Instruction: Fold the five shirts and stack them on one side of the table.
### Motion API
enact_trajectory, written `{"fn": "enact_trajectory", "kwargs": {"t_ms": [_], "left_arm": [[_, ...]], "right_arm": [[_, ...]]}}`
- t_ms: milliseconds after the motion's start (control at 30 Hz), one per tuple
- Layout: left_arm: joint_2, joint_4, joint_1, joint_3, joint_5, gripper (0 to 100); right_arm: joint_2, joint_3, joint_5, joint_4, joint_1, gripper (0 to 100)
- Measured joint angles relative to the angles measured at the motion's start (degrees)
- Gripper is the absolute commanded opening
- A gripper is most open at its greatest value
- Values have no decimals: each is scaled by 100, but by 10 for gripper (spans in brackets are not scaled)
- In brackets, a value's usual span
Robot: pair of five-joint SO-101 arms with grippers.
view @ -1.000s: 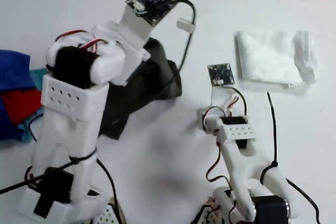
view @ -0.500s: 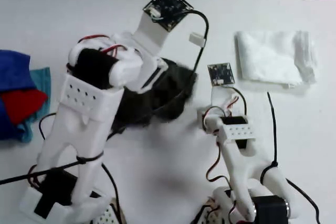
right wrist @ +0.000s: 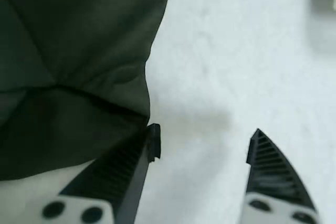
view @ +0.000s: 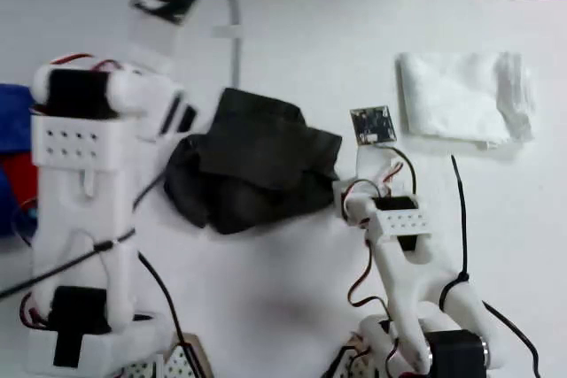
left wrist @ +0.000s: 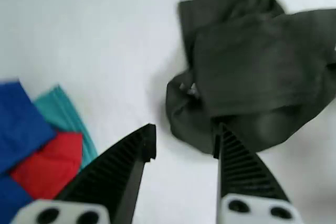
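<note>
Black shirt lies crumpled (mid-table); left pincer and right pincer both apart.

left gripper: jaws apart, nothing between them, bare table under the gap
dark shirt: crumpled heap, one jaw's tip overlaps its edge
blue shirt: cut by frame edge
red shirt: overlapping blue
teal shirt: under both
table: white
</note>
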Motion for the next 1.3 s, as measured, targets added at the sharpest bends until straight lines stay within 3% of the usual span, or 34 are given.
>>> {"fn": "enact_trajectory", "kwargs": {"t_ms": [133,333,467,933,1100,1300], "left_arm": [[0,-114,-79,1222,0,199],[0,-1301,-53,3543,273,200],[0,-1934,-53,4290,695,203],[0,-3982,-35,5732,932,203],[35,-4220,273,5749,941,203],[1081,-4149,747,5477,941,200]], "right_arm": [[0,0,0,0,0,262],[0,0,0,0,0,262],[0,0,0,0,0,262],[0,0,0,0,0,262],[0,0,0,0,0,262],[0,0,0,0,0,262]]}}
